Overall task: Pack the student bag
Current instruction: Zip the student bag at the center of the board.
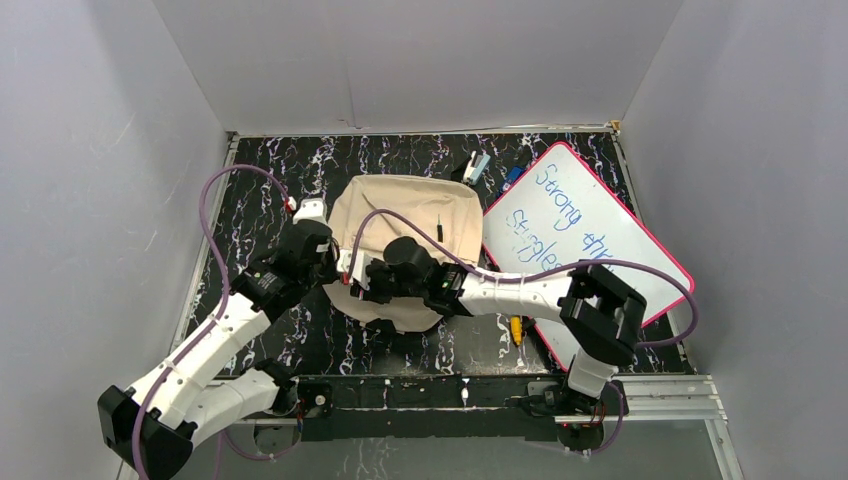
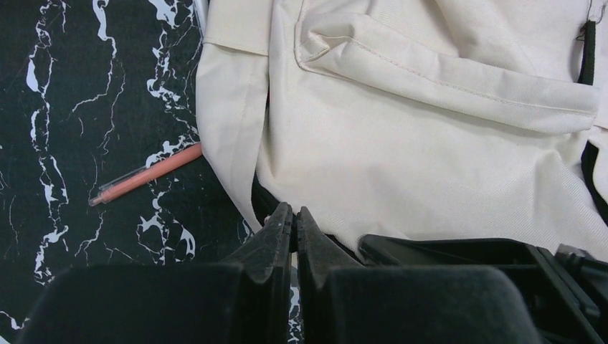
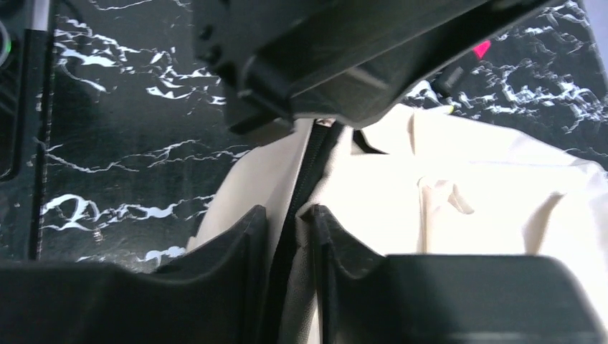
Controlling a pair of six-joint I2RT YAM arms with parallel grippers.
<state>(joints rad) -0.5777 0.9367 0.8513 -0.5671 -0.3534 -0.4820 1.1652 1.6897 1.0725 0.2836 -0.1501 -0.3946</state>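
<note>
**Both tools at the near edge of the student bag**

Nearest to you, the two arms rise from their bases and lean in over the black marbled surface (image 1: 260, 170). A small yellow thing (image 1: 516, 328) lies on the surface just beside the right arm, near the lower corner of the whiteboard.

Your left tool (image 2: 292, 218) is closed, and its two fingers press together with no gap. The tips sit at the near left edge of the student bag (image 1: 420, 215), where the cream fabric meets a black strip. You cannot tell from the pictures if a fold of fabric is pinched between them. In the left wrist view, a pink pen (image 2: 147, 174) lies on the surface with one end just beside the edge of the bag.

Your right tool (image 3: 287, 222) reaches across from the right and sits low over the near part of the bag. Its fingers stand apart, and the black zipper (image 3: 310, 161) runs into the gap between them. As far as the right wrist view shows, they do not clamp it.

The bag lies flat in the middle of the surface, with its front pocket (image 2: 444, 72) facing up. On its right side the pink-framed whiteboard (image 1: 590, 235) lies at an angle, with blue writing on it, and its left edge is just beside the bag. Near the far edge of the surface, a few small things (image 1: 478, 166) lie between the bag and the top corner of the whiteboard. They are too small to name.
</note>
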